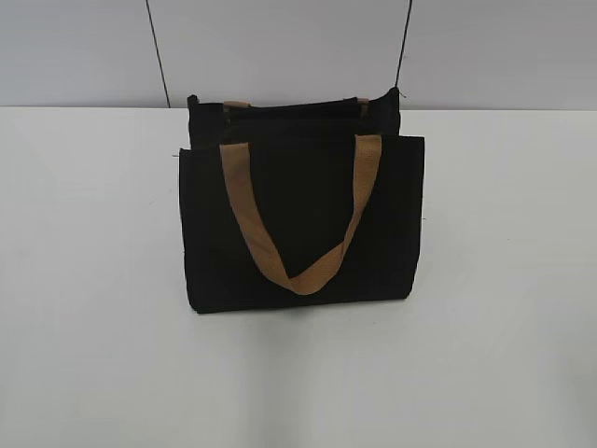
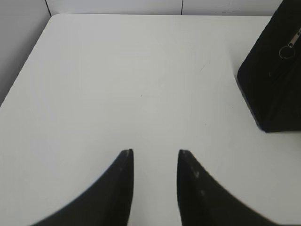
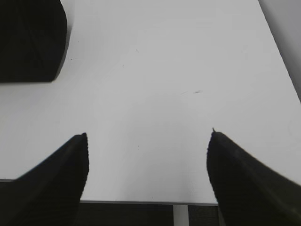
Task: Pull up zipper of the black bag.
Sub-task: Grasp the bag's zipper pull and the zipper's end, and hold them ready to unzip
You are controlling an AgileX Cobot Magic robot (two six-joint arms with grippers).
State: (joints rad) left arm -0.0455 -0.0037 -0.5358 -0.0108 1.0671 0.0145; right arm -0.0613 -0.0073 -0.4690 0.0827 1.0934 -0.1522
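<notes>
The black bag (image 1: 303, 219) stands upright mid-table in the exterior view, one tan handle (image 1: 303, 271) hanging down its front. The zipper (image 1: 294, 108) runs along its top edge. In the left wrist view the bag's end (image 2: 275, 80) shows at the right, with the silver ring pull (image 2: 285, 51) near its top. In the right wrist view a bag corner (image 3: 30, 40) shows at the upper left. My left gripper (image 2: 155, 153) is open and empty over bare table, left of the bag. My right gripper (image 3: 148, 136) is wide open and empty, right of the bag. Neither gripper shows in the exterior view.
The white table (image 1: 103, 308) spreads around the bag. Its near edge (image 3: 141, 202) shows below the right gripper. A grey wall (image 1: 84, 51) rises behind the table, with thin dark cables (image 1: 157, 51) hanging down it.
</notes>
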